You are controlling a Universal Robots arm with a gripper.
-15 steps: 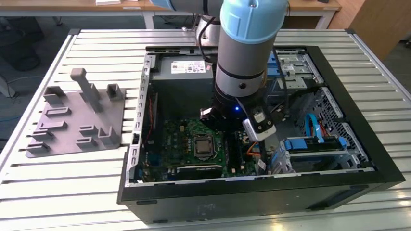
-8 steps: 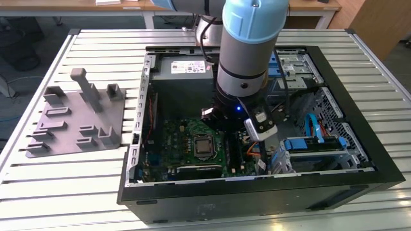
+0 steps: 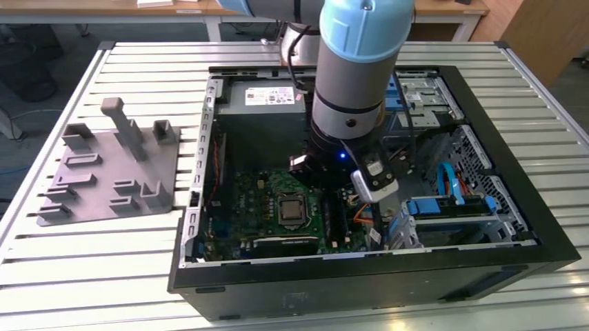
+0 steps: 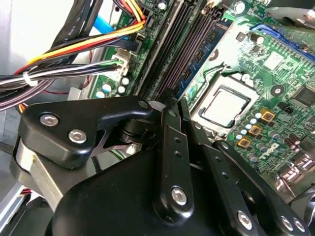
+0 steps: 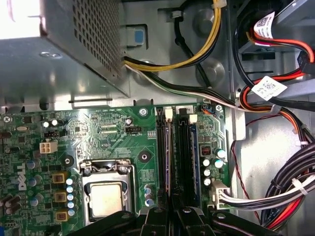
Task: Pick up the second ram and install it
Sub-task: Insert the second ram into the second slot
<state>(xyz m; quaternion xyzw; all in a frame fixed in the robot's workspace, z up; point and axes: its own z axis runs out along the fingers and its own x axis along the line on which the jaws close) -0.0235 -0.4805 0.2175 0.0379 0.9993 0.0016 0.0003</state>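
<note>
Claw (image 4: 172, 103) stood narrow over memory slots (image 5: 187, 157) | hold on second ram could not be told | ram judged light, stiff, brittle; grip by edges, off chips.

Slatted metal table (image 3: 92, 276) w/ wooden desks (image 3: 92, 8) & wood panel (image 3: 543, 27) behind.
</note>
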